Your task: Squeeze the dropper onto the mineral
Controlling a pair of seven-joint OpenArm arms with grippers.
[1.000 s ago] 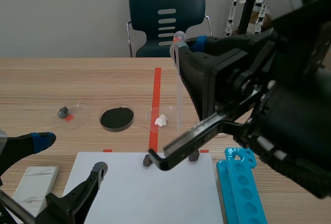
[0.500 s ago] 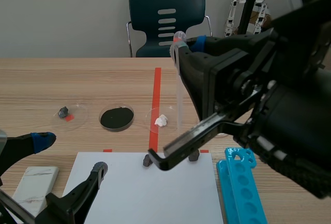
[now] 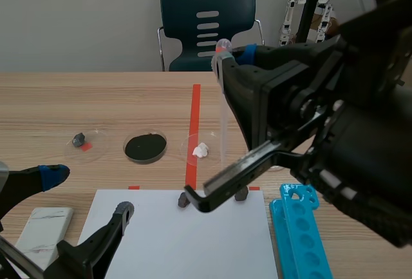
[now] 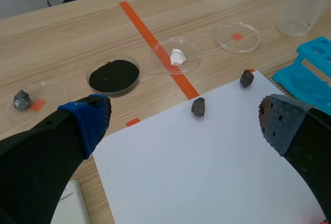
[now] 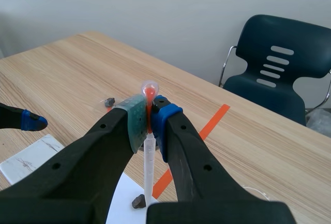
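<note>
One mineral [image 4: 198, 107] at paper's [image 4: 207, 172] twelve o'clock edge seemingly awaits drops; right gripper [image 5: 147, 125] pinches raised dropper [image 5: 148, 167], left gripper [image 4: 182, 120] spread.

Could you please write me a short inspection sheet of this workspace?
Surface: light wooden table with orange tape marks; white paper sheet near the robot.
Job's things: clear plastic dropper, upright; two dark mineral lumps at the paper's far edge.
Clutter: four clear petri dishes, blue tube rack, clear beaker, white tile.
Grippers: left gripper open over the paper; right gripper shut on the dropper.
Cables: nothing seen.
Surroundings: dark blue chair, grey wall.
</note>
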